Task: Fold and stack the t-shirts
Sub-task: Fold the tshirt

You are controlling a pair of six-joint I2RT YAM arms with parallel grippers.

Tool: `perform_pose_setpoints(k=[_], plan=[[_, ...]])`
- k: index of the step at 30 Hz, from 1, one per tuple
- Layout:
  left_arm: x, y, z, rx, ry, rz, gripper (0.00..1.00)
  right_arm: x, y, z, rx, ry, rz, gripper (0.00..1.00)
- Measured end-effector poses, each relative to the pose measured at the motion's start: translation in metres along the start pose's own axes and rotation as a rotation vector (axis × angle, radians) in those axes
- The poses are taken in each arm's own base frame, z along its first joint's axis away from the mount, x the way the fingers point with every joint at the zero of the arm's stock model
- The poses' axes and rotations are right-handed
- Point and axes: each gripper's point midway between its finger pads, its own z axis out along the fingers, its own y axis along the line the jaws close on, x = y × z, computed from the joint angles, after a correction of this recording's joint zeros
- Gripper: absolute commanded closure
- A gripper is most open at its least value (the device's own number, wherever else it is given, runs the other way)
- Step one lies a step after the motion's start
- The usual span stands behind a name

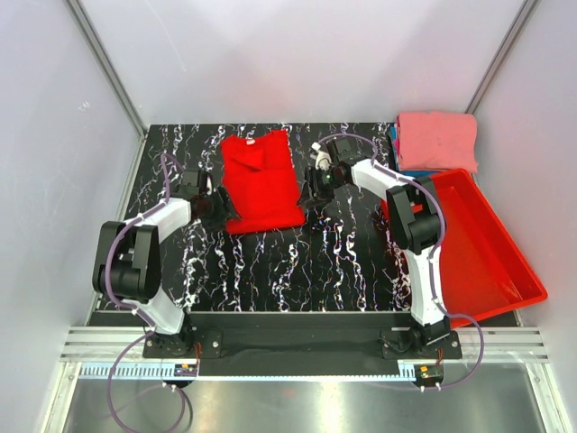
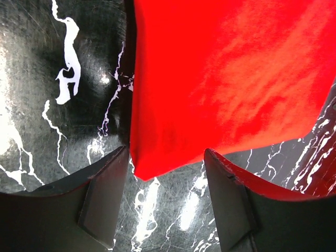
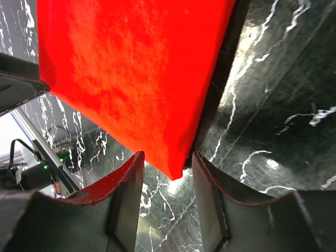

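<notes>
No lettering, label or number is legible in any view. The red t-shirt (image 1: 261, 185), at 12 o'clock on the table (image 1: 270, 262), shows plain cloth.

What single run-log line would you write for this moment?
step: folding red t-shirt | left hand: open around near-left corner | right hand: open around near-right corner | pink t-shirt: folded, far right

Pale walls (image 1: 297, 54), black marbled table (image 1: 297, 262)
</notes>
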Motion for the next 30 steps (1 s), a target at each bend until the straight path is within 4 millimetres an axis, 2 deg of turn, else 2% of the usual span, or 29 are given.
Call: perform_pose_setpoints(k=[10,14,15,19,22,24,25,26,28,30], plan=[[-0.002,-0.002,0.009,0.019,-0.002,0.005,0.33,0.014,0.002,0.017,0.006,0.028,0.000,0.51],[-0.002,-0.003,0.010,0.023,-0.006,0.008,0.32,0.019,0.001,0.021,0.010,0.031,0.000,0.57],[-0.002,-0.003,0.010,0.023,-0.006,0.009,0.32,0.021,0.000,0.022,0.012,0.036,0.004,0.62],[0.001,-0.006,0.010,0.025,-0.001,0.018,0.38,0.028,-0.004,0.025,0.013,0.038,0.018,0.73],[0.005,-0.007,0.012,0.026,0.005,0.027,0.53,0.032,-0.004,0.023,0.017,0.037,0.025,0.80],[0.007,-0.005,0.012,0.018,0.010,0.030,0.53,0.033,-0.004,0.022,0.020,0.035,0.029,0.82],[0.008,-0.005,0.012,0.014,0.012,0.031,0.50,0.033,-0.004,0.022,0.022,0.033,0.030,0.82],[0.009,-0.004,0.013,0.007,0.013,0.032,0.36,0.033,-0.005,0.022,0.025,0.031,0.030,0.80],[0.011,-0.001,0.013,-0.011,0.016,0.036,0.31,0.034,-0.004,0.020,0.027,0.028,0.031,0.69],[0.012,0.003,0.012,-0.030,0.020,0.030,0.31,0.033,-0.003,0.018,0.028,0.025,0.033,0.67]])
